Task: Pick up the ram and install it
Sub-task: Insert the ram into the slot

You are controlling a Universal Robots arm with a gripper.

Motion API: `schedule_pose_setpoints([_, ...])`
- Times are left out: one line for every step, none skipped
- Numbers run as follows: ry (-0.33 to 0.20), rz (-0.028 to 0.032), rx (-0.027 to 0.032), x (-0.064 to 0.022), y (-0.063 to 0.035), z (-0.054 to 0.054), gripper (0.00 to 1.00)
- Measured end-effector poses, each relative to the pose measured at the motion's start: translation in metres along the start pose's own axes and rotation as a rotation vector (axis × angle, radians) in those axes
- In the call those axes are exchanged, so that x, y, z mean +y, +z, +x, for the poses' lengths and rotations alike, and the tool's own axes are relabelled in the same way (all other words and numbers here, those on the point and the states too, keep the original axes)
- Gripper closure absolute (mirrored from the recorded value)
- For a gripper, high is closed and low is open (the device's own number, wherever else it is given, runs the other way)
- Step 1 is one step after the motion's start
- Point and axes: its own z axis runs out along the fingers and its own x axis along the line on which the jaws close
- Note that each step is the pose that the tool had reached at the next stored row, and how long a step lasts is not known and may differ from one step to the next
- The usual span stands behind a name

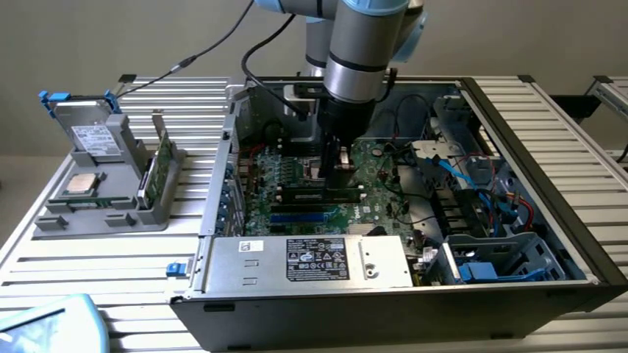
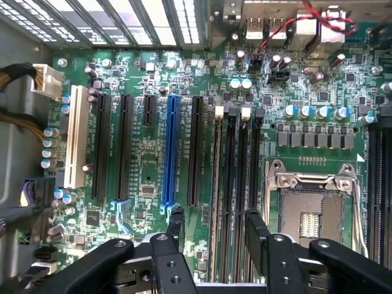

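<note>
Between the spread black fingers (image 2: 176,228), the ram (image 2: 214,196), a long, thin green circuit-board stick, stood on edge in a white-latched memory slot of the green motherboard (image 2: 147,177). The fingers stood open, one on each side of the stick, touching and gripping nothing. I judged from this that the stick was already seated and carried by the slot alone.

Seen from the exterior view, its long axis ran from nine to three o'clock, parallel to the empty slots beside it, as the slot dictates. The bare metal-framed processor socket (image 2: 309,208) lay at twelve o'clock of it and the long blue expansion slot (image 2: 170,153) at six. Around them stood the open black computer case (image 1: 549,140). At the case's nine o'clock, a grey plastic holder (image 1: 98,213) sat on the slatted metal worktop (image 1: 88,257).
</note>
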Motion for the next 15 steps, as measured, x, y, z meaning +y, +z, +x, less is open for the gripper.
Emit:
schedule_pose_setpoints([0.000,0.0000,-0.0001,0.0004,-0.0031,0.0002,0.48])
schedule_pose_setpoints([0.000,-0.0001,-0.0001,0.0008,-0.0059,0.0004,0.48])
schedule_pose_setpoints([0.000,-0.0001,0.0000,0.0010,-0.0079,0.0006,0.48])
schedule_pose_setpoints([0.000,-0.0002,-0.0004,0.0011,-0.0084,0.0007,0.48])
schedule_pose_setpoints([0.000,-0.0002,-0.0011,0.0011,-0.0084,0.0006,0.50])
schedule_pose_setpoints([0.000,-0.0002,-0.0011,0.0011,-0.0084,0.0006,0.56])
schedule_pose_setpoints([0.000,-0.0002,-0.0011,0.0011,-0.0084,0.0006,0.56])
schedule_pose_setpoints([0.000,-0.0002,-0.0011,0.0011,-0.0084,0.0006,0.63])
schedule_pose_setpoints([0.000,-0.0003,-0.0011,0.0011,-0.0084,0.0006,0.69])
schedule_pose_setpoints([0.000,-0.0003,-0.0010,0.0011,-0.0085,0.0007,0.69])
schedule_pose_setpoints([0.000,-0.0003,-0.0009,0.0011,-0.0085,0.0007,0.75])
schedule_pose_setpoints([0.000,-0.0003,-0.0010,0.0011,-0.0085,0.0007,0.81])
schedule_pose_setpoints([0.000,-0.0003,-0.0009,0.0011,-0.0085,0.0007,0.81])
schedule_pose_setpoints([0.000,-0.0003,-0.0010,0.0011,-0.0085,0.0007,0.87])
schedule_pose_setpoints([0.000,-0.0003,-0.0010,0.0011,-0.0085,0.0007,0.90])
